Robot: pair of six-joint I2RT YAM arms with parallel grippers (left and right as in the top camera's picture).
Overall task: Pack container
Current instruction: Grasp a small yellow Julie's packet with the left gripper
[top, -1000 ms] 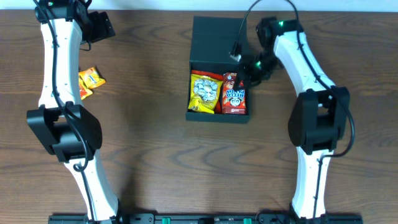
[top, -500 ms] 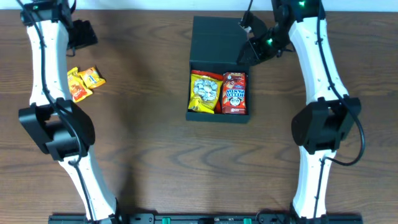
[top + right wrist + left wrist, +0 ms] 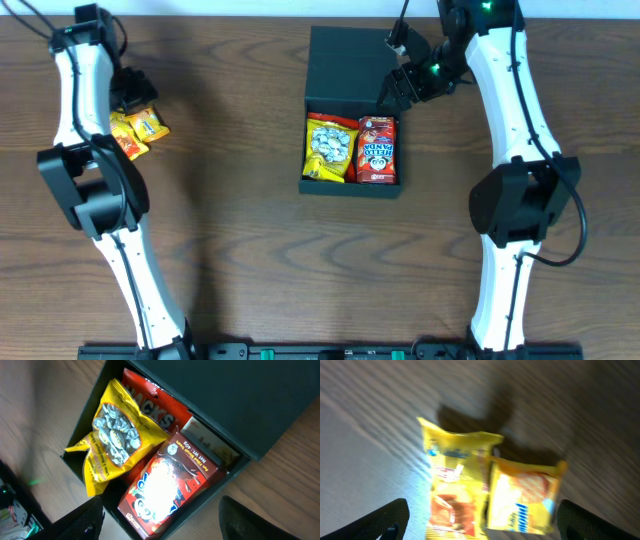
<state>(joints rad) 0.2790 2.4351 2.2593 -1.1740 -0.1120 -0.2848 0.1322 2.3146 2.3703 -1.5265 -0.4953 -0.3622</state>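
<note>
The dark container (image 3: pixel 349 62) lies at the table's middle back with its flap lid open behind it. Inside lie a yellow snack packet (image 3: pixel 329 148) and a red panda box (image 3: pixel 377 150). My right gripper (image 3: pixel 396 92) hangs open over the container's right back corner, holding nothing. In the right wrist view it (image 3: pixel 162 507) hovers above the panda box (image 3: pixel 170 480), the yellow packet (image 3: pixel 112 435) and a red packet (image 3: pixel 155 402) beneath them. My left gripper (image 3: pixel 130 90) is open just above two small yellow packets (image 3: pixel 140 128); in the left wrist view they (image 3: pixel 455 485) lie side by side between its fingers (image 3: pixel 387 520).
The container's wall (image 3: pixel 75 462) and its lid (image 3: pixel 240 395) frame the snacks. Bare brown wood (image 3: pixel 230 240) surrounds the container. Both arm bases stand at the table's front edge.
My right gripper opened, left the red panda box in the container and drew back toward the lid. My left gripper came down from the back corner to over the yellow packets.
</note>
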